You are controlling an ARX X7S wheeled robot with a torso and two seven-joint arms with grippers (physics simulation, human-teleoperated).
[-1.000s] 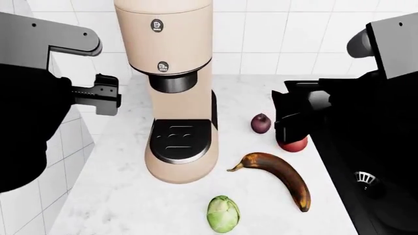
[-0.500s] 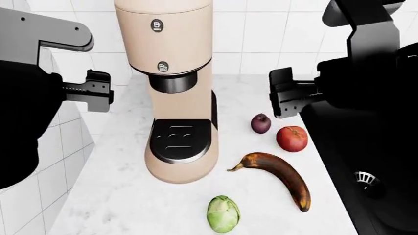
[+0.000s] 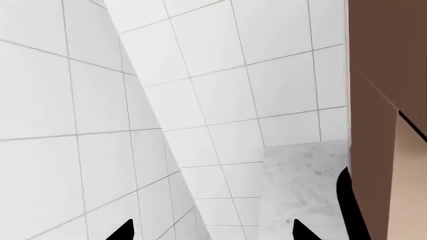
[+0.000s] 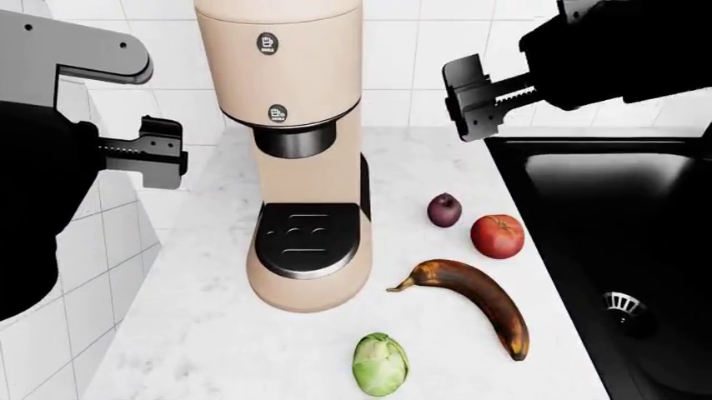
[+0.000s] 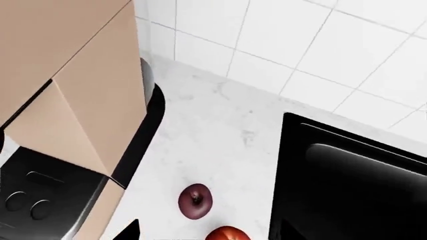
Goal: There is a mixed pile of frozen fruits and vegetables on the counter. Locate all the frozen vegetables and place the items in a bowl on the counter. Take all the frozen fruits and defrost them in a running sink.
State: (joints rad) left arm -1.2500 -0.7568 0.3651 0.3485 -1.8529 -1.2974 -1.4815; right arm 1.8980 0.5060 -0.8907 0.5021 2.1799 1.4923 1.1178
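Down on the marble counter (image 4: 200, 333), four pieces of produce lie loose between the coffee machine (image 4: 295, 150) and the black sink (image 4: 606, 242): a dark purple plum (image 4: 444, 210) nearest the wall, a red apple (image 4: 498, 236) just beside it toward the sink, a browned banana (image 4: 473, 302) curving in front of both, and a green cabbage-like head (image 4: 381, 364) nearest the robot, apart from the rest. None touches a gripper. The right gripper (image 4: 465, 98) hangs high above the counter's back edge near the tiled wall (image 4: 445, 50), its jaws standing apart with nothing between them; its wrist camera looks down on the plum (image 5: 195, 201), the top of the apple (image 5: 228, 234) and the sink's corner (image 5: 347, 170). The left gripper (image 4: 162, 152) is held off the machine's far side, over the counter's edge by the side wall, jaws likewise apart and empty. Its wrist view shows mostly white tiles and a strip of counter.
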